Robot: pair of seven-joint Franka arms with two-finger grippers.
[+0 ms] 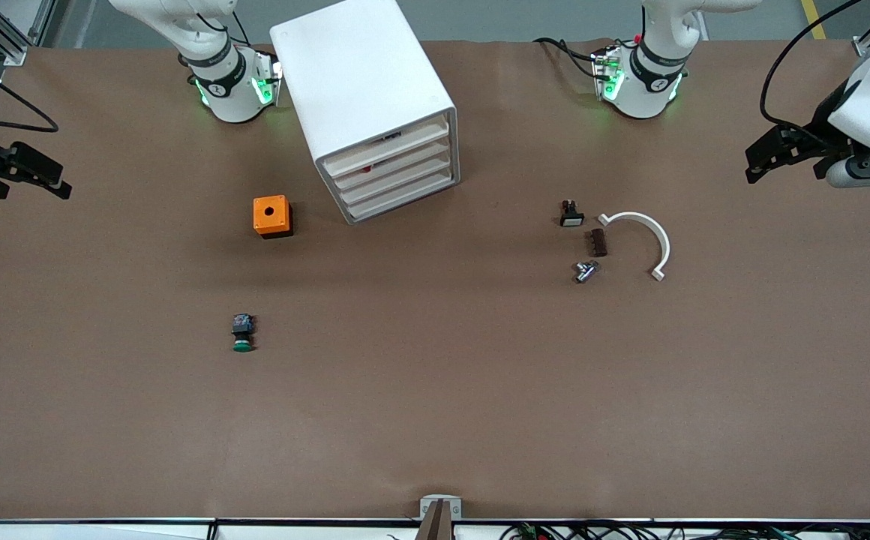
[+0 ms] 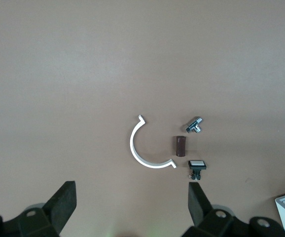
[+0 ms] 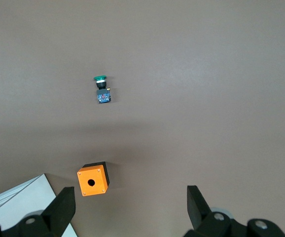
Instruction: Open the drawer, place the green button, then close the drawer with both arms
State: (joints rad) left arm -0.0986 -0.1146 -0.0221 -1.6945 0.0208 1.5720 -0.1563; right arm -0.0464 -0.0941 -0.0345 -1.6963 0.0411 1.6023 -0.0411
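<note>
Brown table, button, drawer shut

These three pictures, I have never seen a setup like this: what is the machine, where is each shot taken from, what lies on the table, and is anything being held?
Two white robot arms stand at a brown table. The wide picture looks down from a high camera facing them; the other two come from cameras on each wrist.

The left end effector waits, open and empty, over its end of the table. The right end effector does the same at its end.

On the table: a white cabinet with four shut drawers, the drawer for this job third from the top; an orange box; the green-capped button, nearest the front camera; a black switch, a brown block, a metal fitting and a white curved clip.
</note>
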